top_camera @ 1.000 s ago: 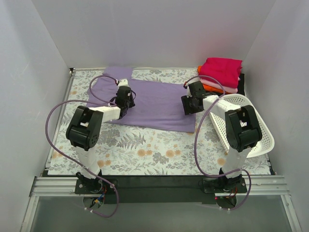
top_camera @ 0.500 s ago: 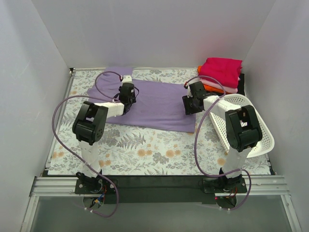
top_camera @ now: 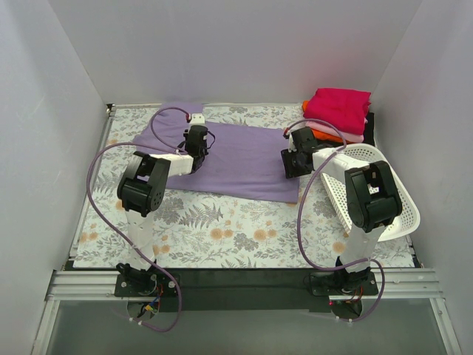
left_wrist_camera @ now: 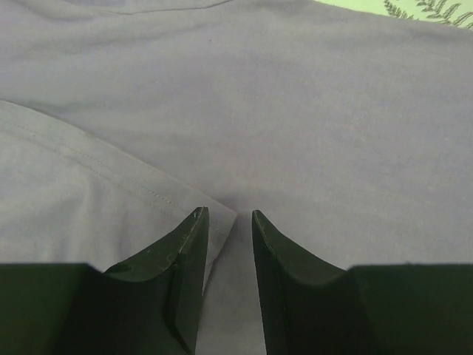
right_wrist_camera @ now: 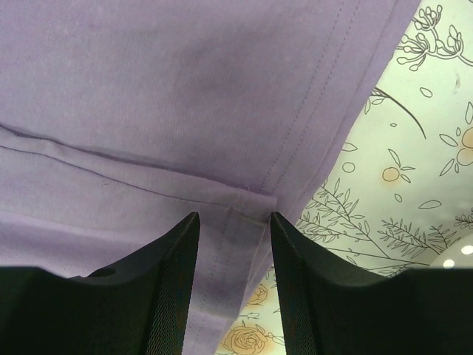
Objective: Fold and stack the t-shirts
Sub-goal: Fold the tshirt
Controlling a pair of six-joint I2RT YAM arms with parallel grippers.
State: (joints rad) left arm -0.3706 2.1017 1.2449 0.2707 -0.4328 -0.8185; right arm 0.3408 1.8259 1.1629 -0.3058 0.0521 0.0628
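The lavender t-shirt [top_camera: 244,159] lies spread across the middle of the floral table. My left gripper [top_camera: 196,142] is low over its left part. In the left wrist view its fingers [left_wrist_camera: 191,248] stand a little apart, open, astride the corner of a stitched flap [left_wrist_camera: 111,200] lying flat on the shirt [left_wrist_camera: 332,133]. My right gripper [top_camera: 294,161] is at the shirt's right hem. It is open, with the hem's folded corner [right_wrist_camera: 247,214] between its fingertips. A stack of folded t-shirts [top_camera: 338,109], magenta on top, sits at the back right.
A white lattice basket [top_camera: 384,194] lies tipped at the right edge, beside the right arm. White walls close the table on three sides. Purple cables loop from both arms over the cloth [top_camera: 222,229].
My left gripper has moved away from me and slightly right over the shirt's left part. The right gripper has stayed almost where it was.
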